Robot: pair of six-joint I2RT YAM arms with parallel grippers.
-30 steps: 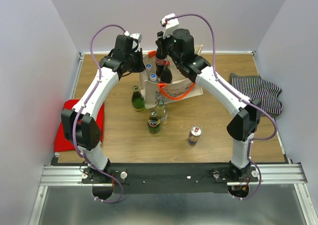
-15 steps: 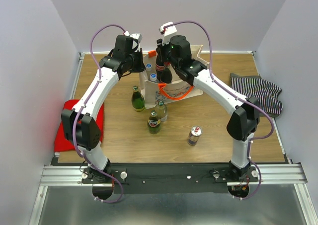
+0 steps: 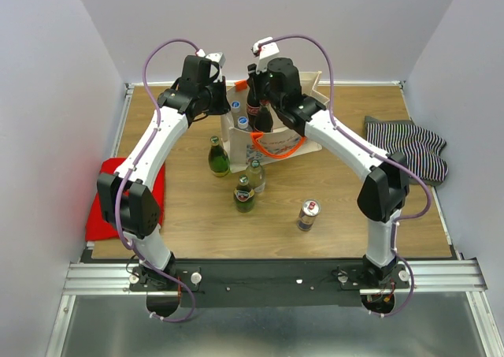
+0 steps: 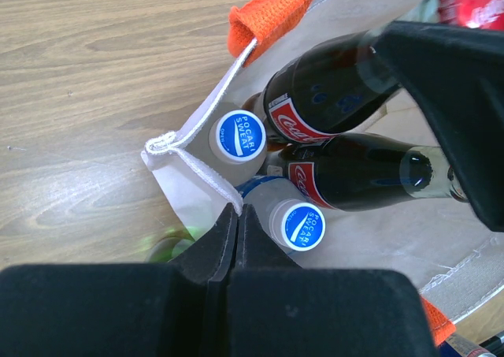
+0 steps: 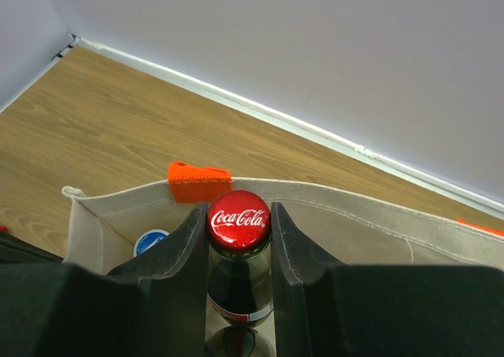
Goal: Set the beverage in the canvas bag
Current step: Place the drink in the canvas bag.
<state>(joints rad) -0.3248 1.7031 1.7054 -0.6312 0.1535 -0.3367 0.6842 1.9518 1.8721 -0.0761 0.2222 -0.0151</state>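
Right wrist view: the cola bottle stands upright with its body down inside the canvas bag, its neck clamped between the right fingers just under the red cap. The left fingers are pinched together on the bag's rim, two blue-capped bottles just beyond their tips and a second cola bottle past those, all inside the bag.
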